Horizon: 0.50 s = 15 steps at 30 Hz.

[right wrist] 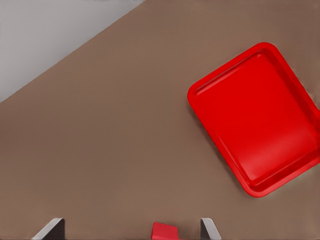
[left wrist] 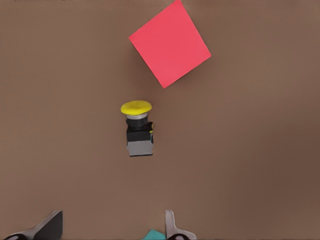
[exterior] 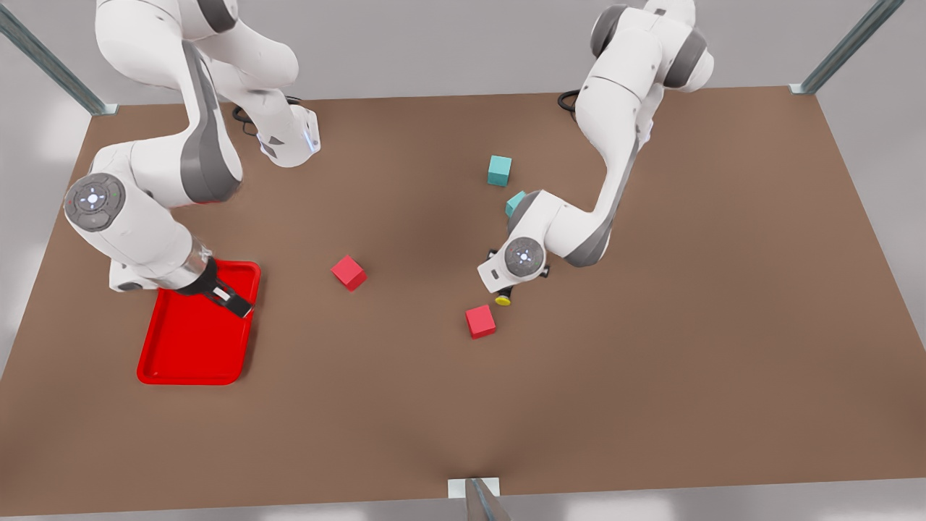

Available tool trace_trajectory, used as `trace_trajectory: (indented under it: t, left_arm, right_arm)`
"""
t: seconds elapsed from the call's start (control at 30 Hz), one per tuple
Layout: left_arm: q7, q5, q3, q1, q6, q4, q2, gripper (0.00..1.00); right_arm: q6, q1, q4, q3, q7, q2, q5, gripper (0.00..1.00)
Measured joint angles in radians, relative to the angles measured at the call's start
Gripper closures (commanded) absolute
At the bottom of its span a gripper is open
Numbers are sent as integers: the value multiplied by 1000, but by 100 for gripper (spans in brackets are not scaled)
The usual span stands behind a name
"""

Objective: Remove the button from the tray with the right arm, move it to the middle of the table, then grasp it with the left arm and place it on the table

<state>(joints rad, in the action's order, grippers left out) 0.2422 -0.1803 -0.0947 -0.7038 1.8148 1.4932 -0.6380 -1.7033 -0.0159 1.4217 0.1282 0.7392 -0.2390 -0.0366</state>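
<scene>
Since the button [left wrist: 138, 131] lies on the counter [exterior: 651, 376] just beside a red cube [left wrist: 170, 43], centre-right in the front view, the placing step looks done or nearly so. Above it hangs the left end effector [left wrist: 112, 227], fingers spread and empty. Over the red tray [exterior: 189, 358] at lower left, the right end effector [exterior: 233, 299] waits, also spread. Next, the left arm probably only needs to lift clear.
</scene>
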Motion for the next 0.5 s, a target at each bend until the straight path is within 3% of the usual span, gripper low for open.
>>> trace_trajectory:
  t: [0.2, 0.5]
  left_arm:
    - [115, 38, 14, -18, 366, 185, -12, 0]
    - [124, 116, 51, -19, 573, 311, -4, 0]
  right_arm:
    - [73, 78, -16, 1, -189, 5, -20, 0]
    - [106, 93, -16, -2, -377, 5, -21, 0]
